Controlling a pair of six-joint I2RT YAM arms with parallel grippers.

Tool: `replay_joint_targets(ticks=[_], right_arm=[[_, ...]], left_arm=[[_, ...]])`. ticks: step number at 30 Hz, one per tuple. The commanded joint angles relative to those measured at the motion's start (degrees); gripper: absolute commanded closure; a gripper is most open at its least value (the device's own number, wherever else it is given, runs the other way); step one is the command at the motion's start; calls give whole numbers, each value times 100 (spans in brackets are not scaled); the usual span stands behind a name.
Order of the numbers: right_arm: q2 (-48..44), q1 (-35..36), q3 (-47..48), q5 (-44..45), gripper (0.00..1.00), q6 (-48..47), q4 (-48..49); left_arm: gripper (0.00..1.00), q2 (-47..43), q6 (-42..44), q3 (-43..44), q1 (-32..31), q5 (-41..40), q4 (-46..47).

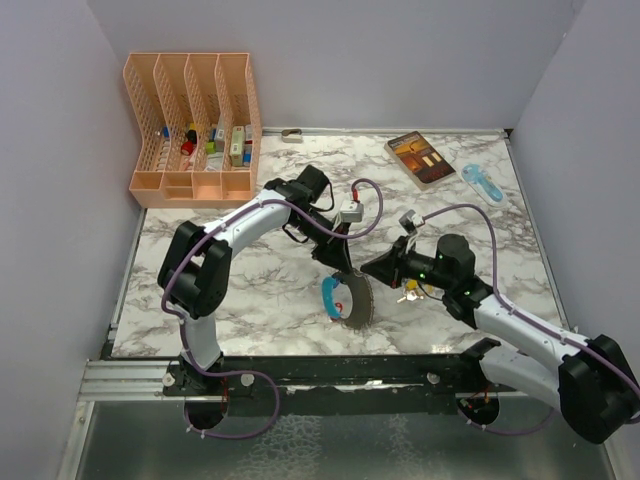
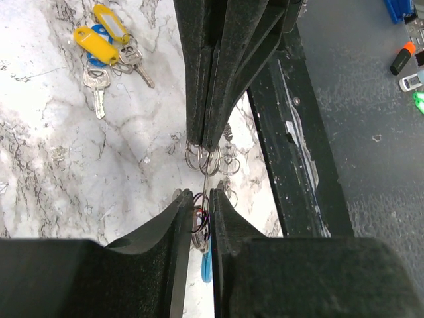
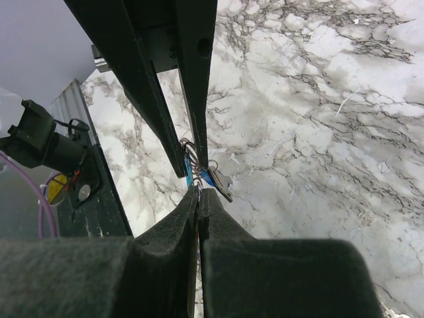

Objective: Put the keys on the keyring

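The keyring (image 1: 347, 299), with a light-blue curved piece (image 1: 328, 297) and fanned grey metal pieces, hangs just above the marble table at the middle front. My left gripper (image 1: 344, 274) comes down on it from behind, and its narrow-set jaws pinch the wire loops (image 2: 201, 217). My right gripper (image 1: 366, 268) meets it from the right, shut on the small rings (image 2: 203, 156) at the bunch's top. The two grippers' fingertips nearly touch. Loose keys with yellow and blue tags (image 2: 106, 46) lie on the table under the right wrist (image 1: 407, 294).
A peach slotted organizer (image 1: 195, 125) with small items stands at the back left. A book (image 1: 422, 160) and a light-blue tool (image 1: 483, 183) lie at the back right. The black front rail (image 2: 291, 152) runs in front of the bunch.
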Motion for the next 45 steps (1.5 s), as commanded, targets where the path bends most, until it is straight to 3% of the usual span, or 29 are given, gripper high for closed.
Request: replay_joint_targets(ticks=[1, 15, 37, 45], right_arm=[[-155, 51, -45, 115, 99, 105, 179], [-56, 78, -32, 115, 99, 146, 351], [13, 137, -14, 148, 99, 192, 471], [0, 143, -5, 173, 99, 174, 447]], left_arm=[[79, 60, 68, 104, 13, 39, -47], [69, 134, 98, 114, -159, 326, -116], [73, 197, -84, 183, -203, 647, -50], [81, 231, -85, 179, -238, 664, -45]])
